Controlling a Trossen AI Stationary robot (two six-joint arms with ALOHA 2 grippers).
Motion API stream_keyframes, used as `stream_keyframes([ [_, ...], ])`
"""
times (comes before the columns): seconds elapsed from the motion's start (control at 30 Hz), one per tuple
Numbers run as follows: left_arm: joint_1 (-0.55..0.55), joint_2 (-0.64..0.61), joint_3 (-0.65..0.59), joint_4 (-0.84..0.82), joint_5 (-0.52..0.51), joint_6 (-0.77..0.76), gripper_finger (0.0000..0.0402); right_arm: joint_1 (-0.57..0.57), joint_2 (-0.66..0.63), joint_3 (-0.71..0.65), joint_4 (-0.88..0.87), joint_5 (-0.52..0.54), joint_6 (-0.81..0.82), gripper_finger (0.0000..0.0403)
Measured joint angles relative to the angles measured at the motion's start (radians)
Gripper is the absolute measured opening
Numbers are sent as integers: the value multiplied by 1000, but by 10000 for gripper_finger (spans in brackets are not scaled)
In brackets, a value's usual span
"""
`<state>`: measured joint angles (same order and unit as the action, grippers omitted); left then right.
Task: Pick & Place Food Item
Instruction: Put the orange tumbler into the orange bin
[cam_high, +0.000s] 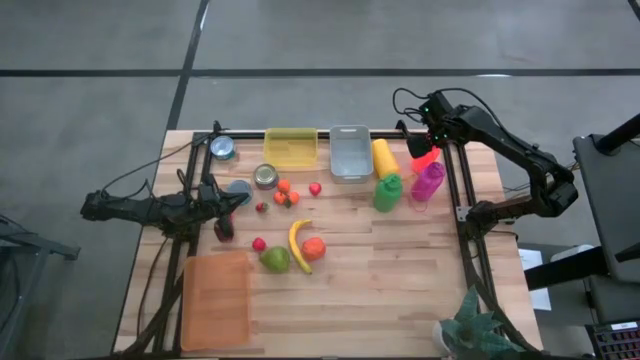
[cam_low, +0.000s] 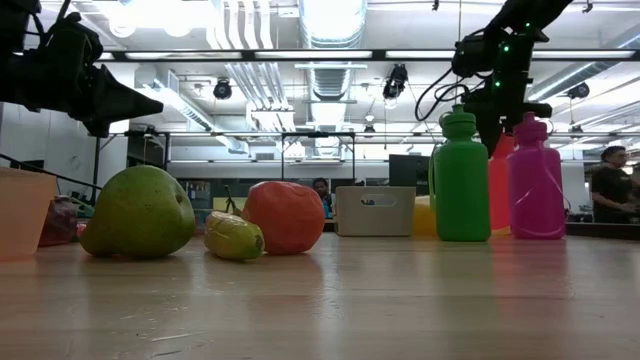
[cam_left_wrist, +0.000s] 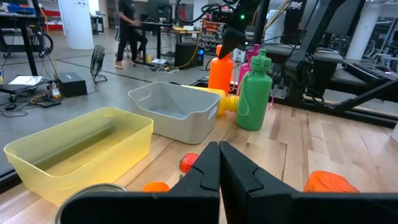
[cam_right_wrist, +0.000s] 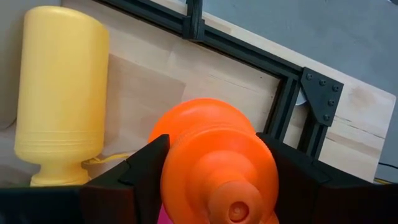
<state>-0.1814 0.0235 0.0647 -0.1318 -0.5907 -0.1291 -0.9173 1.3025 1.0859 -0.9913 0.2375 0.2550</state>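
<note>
1. Two arms are on your table, and only the right one is at work; start at the near edge, where the orange tray lies flat at the front left corner.
2. Just past it sits your food cluster: the green pear, the yellow banana and an orange fruit lie close together, with a small red fruit just to the left of the pear.
3. Next, the left gripper waits well above the table by the left rail, its fingers pressed together and holding nothing.
4. Farther in you have three small orange fruits and a red one beside a tin can.
5. Along the back row stand the yellow bin and the grey bin, side by side.
6. Right of the bins, a yellow bottle lies on its side, with the green bottle and the magenta bottle upright near it.
7. At the far right corner, your right gripper sits over the upright orange bottle, with a finger on either side of its shoulder; they look closed on it, though contact is hard to confirm.
</note>
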Motion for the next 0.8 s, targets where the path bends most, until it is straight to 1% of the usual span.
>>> stream_keyframes([
  [0.2,0,0,0,0,0,0,0,0,-5,1,-4,0,-1,219],
  [0.47,0,0,0,0,0,0,0,2,-30,41,-2,-6,-7,220],
  [0.6,0,0,0,0,0,0,0,5,-64,66,-1,-15,-6,220],
  [0.8,0,0,0,0,0,0,0,33,-128,115,6,-60,-30,220],
])
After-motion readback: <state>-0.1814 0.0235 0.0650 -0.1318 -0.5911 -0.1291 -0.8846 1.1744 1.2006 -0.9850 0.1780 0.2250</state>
